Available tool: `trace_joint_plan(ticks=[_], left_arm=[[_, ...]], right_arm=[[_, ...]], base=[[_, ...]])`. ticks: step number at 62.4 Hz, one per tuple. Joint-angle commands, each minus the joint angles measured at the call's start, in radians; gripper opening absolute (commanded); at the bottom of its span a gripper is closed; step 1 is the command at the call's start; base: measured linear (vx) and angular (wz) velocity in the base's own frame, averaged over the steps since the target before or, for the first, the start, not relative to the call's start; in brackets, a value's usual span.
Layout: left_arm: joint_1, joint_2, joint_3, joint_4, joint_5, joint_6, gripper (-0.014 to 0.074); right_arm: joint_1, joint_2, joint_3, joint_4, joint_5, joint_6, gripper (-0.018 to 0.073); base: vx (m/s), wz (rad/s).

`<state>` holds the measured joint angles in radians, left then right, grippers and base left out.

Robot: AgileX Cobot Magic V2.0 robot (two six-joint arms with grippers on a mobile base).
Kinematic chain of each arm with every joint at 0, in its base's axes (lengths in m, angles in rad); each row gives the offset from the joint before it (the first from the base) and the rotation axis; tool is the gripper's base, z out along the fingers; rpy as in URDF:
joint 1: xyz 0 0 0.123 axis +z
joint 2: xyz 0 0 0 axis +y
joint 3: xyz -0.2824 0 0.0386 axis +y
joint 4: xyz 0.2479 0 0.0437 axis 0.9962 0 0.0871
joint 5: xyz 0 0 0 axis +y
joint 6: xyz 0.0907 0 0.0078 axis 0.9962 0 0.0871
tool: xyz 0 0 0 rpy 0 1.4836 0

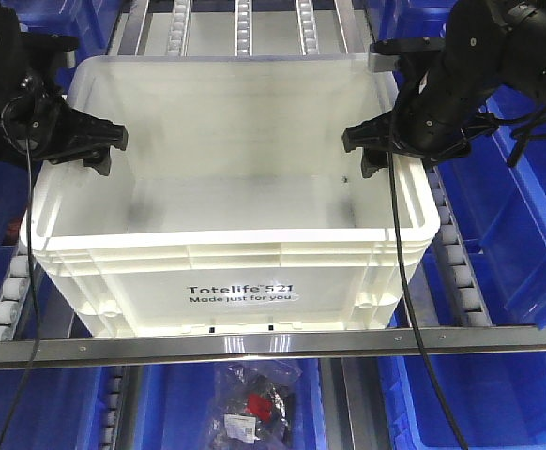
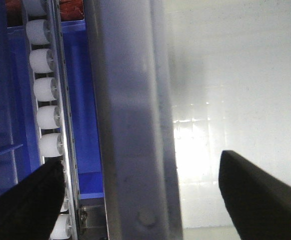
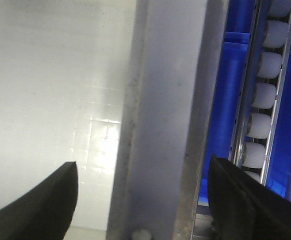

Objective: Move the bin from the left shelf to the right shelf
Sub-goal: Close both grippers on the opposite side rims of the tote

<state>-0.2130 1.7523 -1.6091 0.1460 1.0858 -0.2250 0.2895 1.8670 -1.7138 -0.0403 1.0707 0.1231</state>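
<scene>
Nearest you, below the metal front rail [image 1: 254, 343], a clear bag [image 1: 259, 405] with black and red contents lies in a lower blue bin [image 1: 174, 417].

Just behind the rail sits the white bin [image 1: 245, 281]. It is upright on the roller shelf, and its printed front faces you. Its inside looks empty. White rollers [image 1: 10, 286] run along the track at its left side, with a matching row at its right.

Your left gripper [image 1: 107, 150] is at the bin's left wall, about halfway back. Its jaws are spread, one finger inside the bin and one outside. In the left wrist view the wall's rim [image 2: 130, 125] runs up between the two dark fingers [image 2: 28, 202], with a gap on each side. The gripper has hold of nothing.

Your right gripper [image 1: 357, 152] straddles the bin's right wall in the same way, roughly level with the left one. In the right wrist view the inner finger [image 3: 35, 200] is clear of the rim. The outer finger is close beside the rim, and you cannot tell whether it touches. The jaws are wide apart and not clamped.

To the right, a large blue tote [image 1: 526, 216] stands beside the shelf lane. Farthest back, more roller tracks [image 1: 245, 23] extend behind the white bin.
</scene>
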Motion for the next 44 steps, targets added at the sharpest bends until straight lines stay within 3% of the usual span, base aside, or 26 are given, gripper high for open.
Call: trace_joint_plan(ticks=[1,15,44], left_arm=[[0.002,-0.052,-0.025,0.002,-0.032,0.003,0.0591],[0.002,-0.052,-0.025,0.001,-0.014,0.020,0.0557],[0.002,-0.052,-0.025,-0.023,-0.003,0.027,0.0222]], right_arm=[[-0.002,-0.050,-0.026,-0.008,-0.031,-0.012,0.0510],[-0.002,-0.050,-0.026,-0.008,-0.027,-0.016,0.0503],[-0.002,-0.050,-0.026,-0.008,-0.022,-0.016,0.0260]], base=[[0.00,0.00],[0.00,0.00],[0.00,0.00]])
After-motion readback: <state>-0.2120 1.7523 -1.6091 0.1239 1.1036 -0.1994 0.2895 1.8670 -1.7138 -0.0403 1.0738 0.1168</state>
